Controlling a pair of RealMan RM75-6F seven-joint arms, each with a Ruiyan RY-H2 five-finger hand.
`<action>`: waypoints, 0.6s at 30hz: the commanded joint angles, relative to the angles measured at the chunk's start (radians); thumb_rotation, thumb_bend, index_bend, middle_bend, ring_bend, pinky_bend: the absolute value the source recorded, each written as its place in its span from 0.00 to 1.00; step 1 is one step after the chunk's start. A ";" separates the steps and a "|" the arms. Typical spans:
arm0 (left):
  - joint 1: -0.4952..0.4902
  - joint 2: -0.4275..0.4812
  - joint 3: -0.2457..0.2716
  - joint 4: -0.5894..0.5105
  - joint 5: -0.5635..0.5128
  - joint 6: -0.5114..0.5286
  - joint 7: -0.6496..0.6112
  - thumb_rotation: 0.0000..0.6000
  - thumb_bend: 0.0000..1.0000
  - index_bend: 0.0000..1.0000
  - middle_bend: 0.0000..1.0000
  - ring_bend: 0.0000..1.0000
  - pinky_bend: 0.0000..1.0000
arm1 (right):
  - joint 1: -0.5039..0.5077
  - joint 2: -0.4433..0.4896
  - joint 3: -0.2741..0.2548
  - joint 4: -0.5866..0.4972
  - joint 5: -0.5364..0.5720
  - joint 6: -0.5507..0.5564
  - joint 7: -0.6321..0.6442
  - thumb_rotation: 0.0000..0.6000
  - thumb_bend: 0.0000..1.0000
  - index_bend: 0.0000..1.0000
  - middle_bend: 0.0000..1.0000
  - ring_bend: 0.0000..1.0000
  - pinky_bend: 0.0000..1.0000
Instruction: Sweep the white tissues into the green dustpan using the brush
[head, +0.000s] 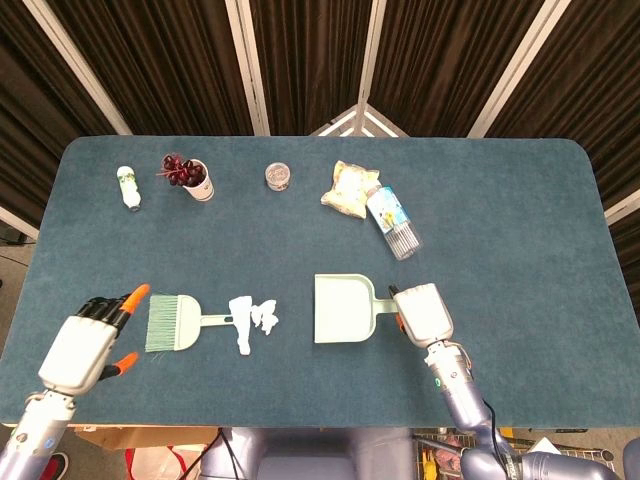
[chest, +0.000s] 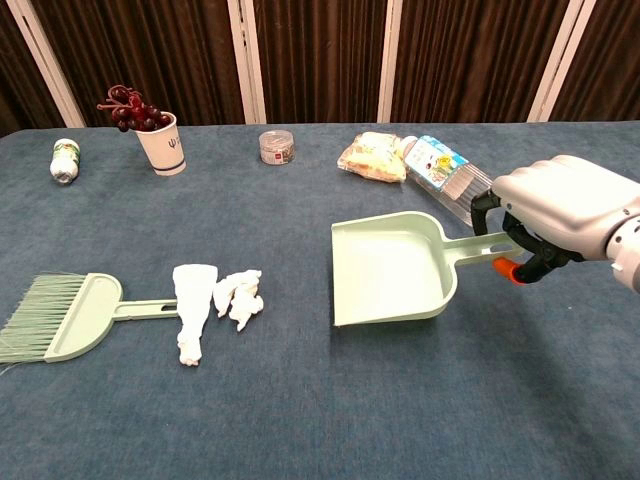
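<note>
Head view: left hand (head: 88, 340), fingers apart and empty, just left of brush (head: 186, 322), handle pointing right toward white tissues (head: 252, 318). Chest view: right hand (chest: 565, 215) gripping tilted green dustpan (chest: 392, 272), mouth facing tissues.

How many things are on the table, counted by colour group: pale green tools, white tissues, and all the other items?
Pale green tools: 2, brush, dustpan
White tissues: 2
Other items: 5, small bottle, cup, jar, snack bag, clear bottle
Total: 9
</note>
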 joint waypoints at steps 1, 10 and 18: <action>-0.052 -0.048 -0.042 -0.032 -0.086 -0.073 0.082 1.00 0.19 0.21 0.48 0.52 0.48 | 0.007 0.001 -0.005 0.010 -0.007 0.003 -0.016 1.00 0.48 0.67 0.85 0.82 0.81; -0.154 -0.184 -0.103 -0.002 -0.282 -0.168 0.308 1.00 0.28 0.37 0.79 0.81 0.75 | 0.016 0.007 -0.009 0.028 0.000 0.010 -0.033 1.00 0.48 0.67 0.85 0.82 0.81; -0.235 -0.284 -0.112 0.051 -0.415 -0.211 0.476 1.00 0.32 0.43 0.93 0.94 0.88 | 0.020 0.004 -0.018 0.033 0.002 0.015 -0.036 1.00 0.49 0.67 0.85 0.82 0.81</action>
